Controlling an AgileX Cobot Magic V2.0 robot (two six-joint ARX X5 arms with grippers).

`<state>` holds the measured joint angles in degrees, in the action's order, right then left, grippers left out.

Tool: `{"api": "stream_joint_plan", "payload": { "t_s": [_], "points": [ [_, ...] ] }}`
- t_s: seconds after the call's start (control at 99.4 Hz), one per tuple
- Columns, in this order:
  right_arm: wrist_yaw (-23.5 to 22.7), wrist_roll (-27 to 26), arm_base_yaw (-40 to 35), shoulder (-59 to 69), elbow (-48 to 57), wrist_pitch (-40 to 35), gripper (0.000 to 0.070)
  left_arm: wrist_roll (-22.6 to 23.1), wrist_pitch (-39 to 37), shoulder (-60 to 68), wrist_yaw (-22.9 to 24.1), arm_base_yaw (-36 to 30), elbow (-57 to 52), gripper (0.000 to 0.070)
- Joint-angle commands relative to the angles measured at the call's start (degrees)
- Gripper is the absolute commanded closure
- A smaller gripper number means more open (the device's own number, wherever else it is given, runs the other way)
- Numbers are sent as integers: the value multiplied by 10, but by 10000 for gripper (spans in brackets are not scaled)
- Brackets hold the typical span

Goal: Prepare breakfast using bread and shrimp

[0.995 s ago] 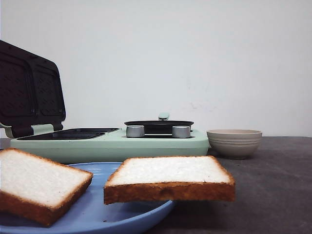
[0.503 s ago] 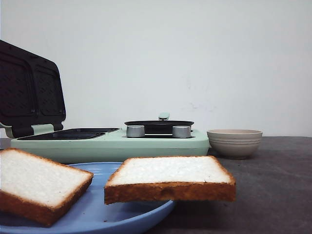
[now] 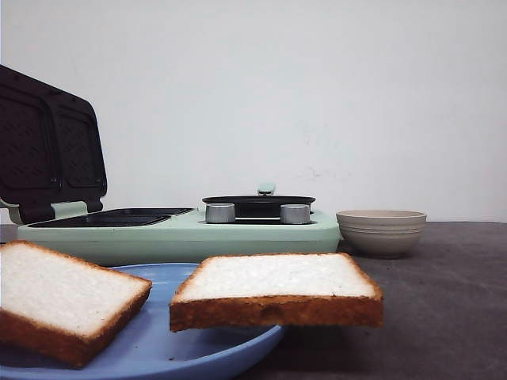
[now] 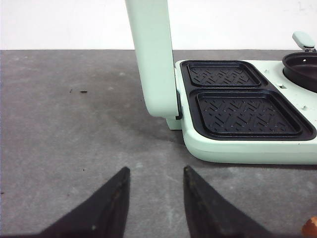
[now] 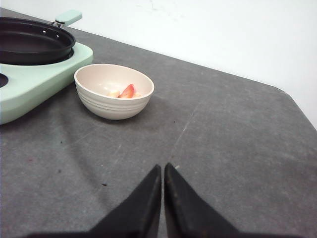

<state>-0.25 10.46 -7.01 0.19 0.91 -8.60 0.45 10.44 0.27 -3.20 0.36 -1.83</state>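
No movement is recorded in the front view across the last second. The only shift to be found lies at the right-hand bread slice (image 3: 276,289), whose front crust edge is registered a hair further right than a second ago, a difference so slight that it cannot be told from camera noise. From half a second ago to now, no change at all is detected.
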Motion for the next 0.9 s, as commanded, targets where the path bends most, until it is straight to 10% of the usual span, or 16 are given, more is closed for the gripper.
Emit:
{"api": "stream_joint_plan", "payload": {
  "t_s": [0.0, 0.895],
  "points": [
    [-1, -6, 0, 0, -2, 5, 696, 0, 3, -1, -2, 0, 9, 545],
    [1, -30, 0, 0, -2, 60, 696, 0, 3, -1, -2, 0, 9, 545]
  ]
}}
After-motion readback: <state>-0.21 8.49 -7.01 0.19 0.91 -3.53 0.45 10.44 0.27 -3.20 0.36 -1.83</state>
